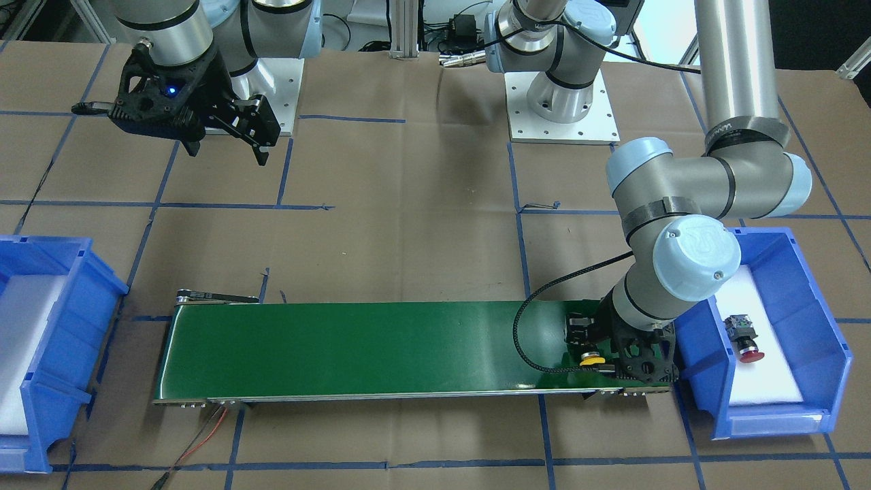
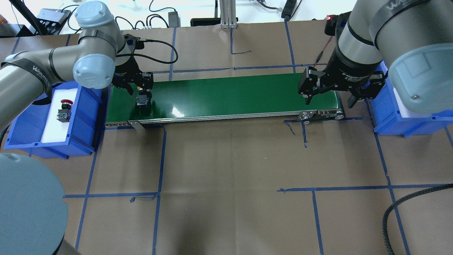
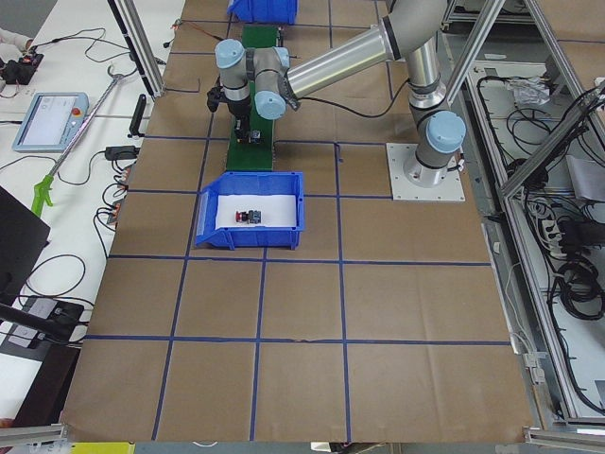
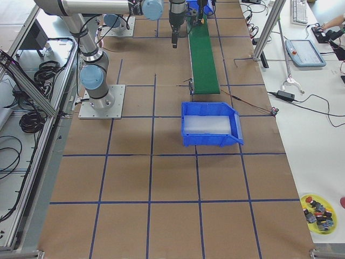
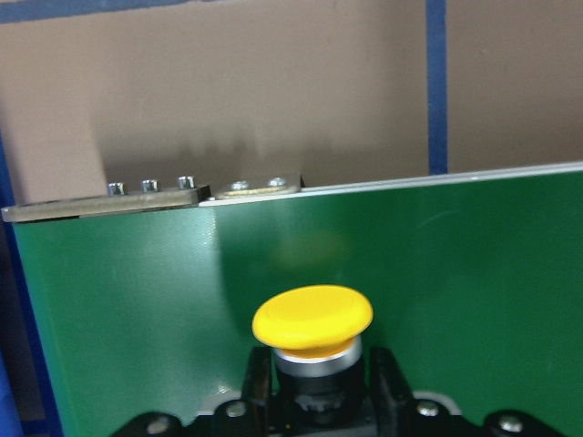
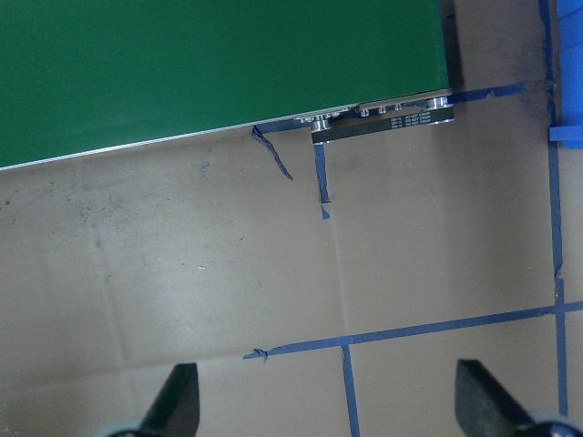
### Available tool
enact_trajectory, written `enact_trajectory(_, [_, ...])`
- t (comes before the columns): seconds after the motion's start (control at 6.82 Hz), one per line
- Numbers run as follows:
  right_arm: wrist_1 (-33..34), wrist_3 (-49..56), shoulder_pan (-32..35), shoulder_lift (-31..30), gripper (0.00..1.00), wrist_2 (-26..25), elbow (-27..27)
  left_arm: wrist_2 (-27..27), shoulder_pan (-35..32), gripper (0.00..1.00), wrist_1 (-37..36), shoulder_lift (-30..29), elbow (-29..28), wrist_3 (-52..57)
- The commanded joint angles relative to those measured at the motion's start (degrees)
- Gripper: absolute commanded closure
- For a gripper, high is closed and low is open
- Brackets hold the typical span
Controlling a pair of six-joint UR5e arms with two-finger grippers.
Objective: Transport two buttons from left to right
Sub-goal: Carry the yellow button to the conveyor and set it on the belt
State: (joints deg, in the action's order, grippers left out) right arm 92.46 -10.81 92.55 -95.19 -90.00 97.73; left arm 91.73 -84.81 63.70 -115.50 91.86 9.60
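Yellow button [image 5: 312,319]: bottom centre of the left wrist view, over the green belt [image 5: 455,273].
Left gripper [image 5: 319,378]: fingers opening around its dark body.
Red button [image 1: 743,338]: lower right, lying in the blue bin [image 1: 827,340].
Right gripper [image 2: 331,100]: fingers wide apart, above the table beside the belt.

I see one button [image 5: 312,316] on the belt [image 5: 474,273] between the fingers [image 5: 259,382] of my left tool [image 5: 319,393]; the other button [image 1: 742,337] sits in the bin [image 1: 820,320] just beside that tool.
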Motion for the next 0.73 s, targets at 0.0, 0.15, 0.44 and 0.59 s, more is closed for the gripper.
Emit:
enact_trajectory(0.0, [0.1, 0.0, -0.1, 0.0, 0.00, 0.0, 0.0, 0.2, 0.0, 0.00, 0.3, 0.8, -0.6, 0.1])
enact_trajectory(0.15, [0.0, 0.0, -0.1, 0.0, 0.00, 0.0, 0.0, 0.2, 0.1, 0.00, 2.2, 2.5, -1.9, 0.1])
enact_trajectory(0.44, [0.0, 0.0, -0.1, 0.0, 0.00, 0.0, 0.0, 0.1, 0.6, 0.00, 7.6, 9.4, -1.7, 0.2])
enact_trajectory(0.59, [0.0, 0.0, -0.1, 0.0, 0.00, 0.0, 0.0, 0.2, 0.7, 0.00, 10.3, 11.5, -1.9, 0.3])
